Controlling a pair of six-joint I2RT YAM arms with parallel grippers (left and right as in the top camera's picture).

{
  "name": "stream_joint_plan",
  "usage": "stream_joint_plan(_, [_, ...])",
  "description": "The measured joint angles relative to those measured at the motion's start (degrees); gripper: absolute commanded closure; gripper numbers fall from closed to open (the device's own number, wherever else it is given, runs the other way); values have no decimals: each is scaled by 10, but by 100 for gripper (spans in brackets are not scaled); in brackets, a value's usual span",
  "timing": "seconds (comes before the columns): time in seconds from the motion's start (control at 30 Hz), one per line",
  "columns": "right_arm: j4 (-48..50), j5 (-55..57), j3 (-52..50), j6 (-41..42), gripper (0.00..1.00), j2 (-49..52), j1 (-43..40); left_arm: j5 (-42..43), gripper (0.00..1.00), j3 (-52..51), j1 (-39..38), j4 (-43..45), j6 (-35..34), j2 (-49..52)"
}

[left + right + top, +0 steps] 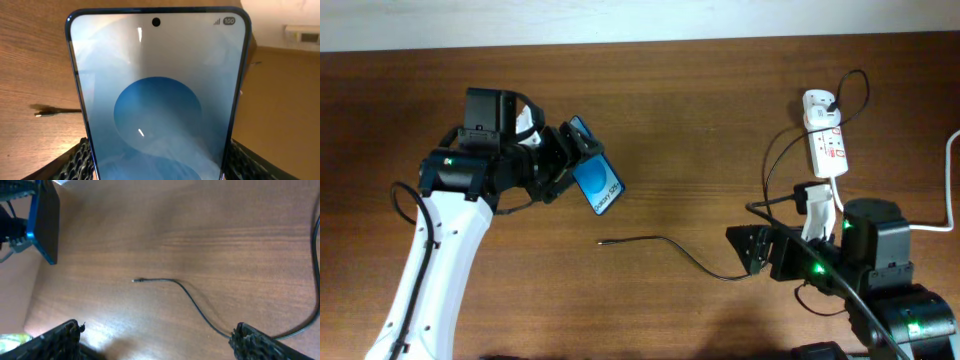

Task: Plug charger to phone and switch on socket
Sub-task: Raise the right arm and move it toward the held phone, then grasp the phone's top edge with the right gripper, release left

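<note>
The phone's [157, 90] lower end is cut off in the left wrist view; left jaws clamp its sides; right jaws gape empty; the charger's [670, 243] tip lies on the worktop [700, 120], apart from the phone.

A dark brown wooden table [700, 120] is filling nearly the whole overhead view, its grain running left to right. A pale wall [620, 20] is showing as a thin strip along the top edge. Light is glinting off the wood at the right wrist view's lower left.
</note>
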Motion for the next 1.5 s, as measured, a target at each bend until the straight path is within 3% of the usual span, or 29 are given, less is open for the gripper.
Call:
stream_joint_plan(0.3, [102, -31, -1, -78, 1, 0, 4, 0, 59, 0, 0, 43, -94, 0])
stream_joint_plan(0.43, [222, -41, -30, -83, 1, 14, 48, 0, 59, 0, 0, 64, -144, 0])
stream_joint_plan(0.7, [487, -43, -60, -89, 2, 226, 192, -22, 60, 0, 0, 90, -232, 0])
stream_joint_plan(0.87, [625, -43, -64, -85, 2, 309, 246, -46, 60, 0, 0, 90, -244, 0])
stream_joint_plan(1.1, [700, -9, -65, -21, 1, 321, 249, -45, 60, 0, 0, 90, -244, 0])
stream_joint_plan(1.33, [731, 46, -66, -12, 1, 321, 257, 35, 61, 0, 0, 90, -237, 0])
stream_joint_plan(1.4, [746, 54, -66, -10, 7, 321, 257, 43, 61, 0, 0, 89, -235, 0])
stream_joint_plan(1.5, [773, 63, -66, 0, 7, 325, 258, 47, 60, 0, -5, 88, -234, 0])
